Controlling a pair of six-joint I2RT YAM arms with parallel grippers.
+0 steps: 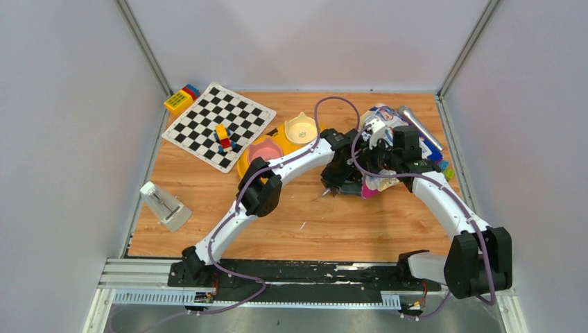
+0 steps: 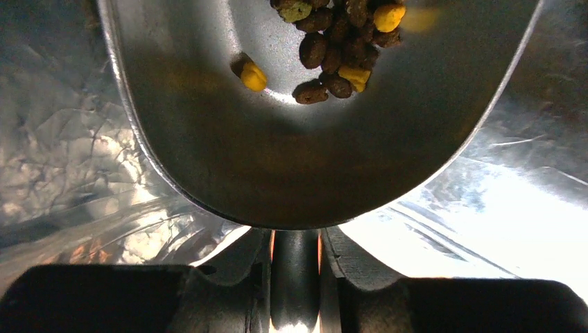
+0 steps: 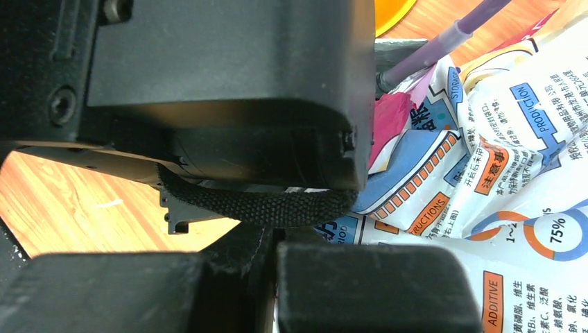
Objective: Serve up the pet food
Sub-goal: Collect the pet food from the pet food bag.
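Pet food (image 2: 333,48), brown kibble with a few yellow pieces, lies in a grey scoop (image 2: 277,159). The scoop is inside the bag, whose silver foil lining (image 2: 62,139) surrounds it. My left gripper (image 2: 295,239) is shut on the scoop's handle. From above, the left gripper (image 1: 333,182) sits at the mouth of the blue-and-pink bag (image 1: 381,118), which lies at mid-right of the table. My right gripper (image 3: 274,239) is shut, with a thin edge of the printed bag (image 3: 499,173) pinched between its jaws. In the overhead view the right gripper (image 1: 380,154) is on the bag. The left gripper's black body (image 3: 222,83) is close in front of it.
A yellow double-bowl feeder (image 1: 281,139) with a pink and a cream bowl stands just left of the bag. A chessboard (image 1: 208,114) carrying small blocks lies at back left, with toy bricks (image 1: 182,98) beyond it. A white wedge-shaped object (image 1: 163,205) stands at the left edge. A silver tube (image 1: 419,128) lies at the right.
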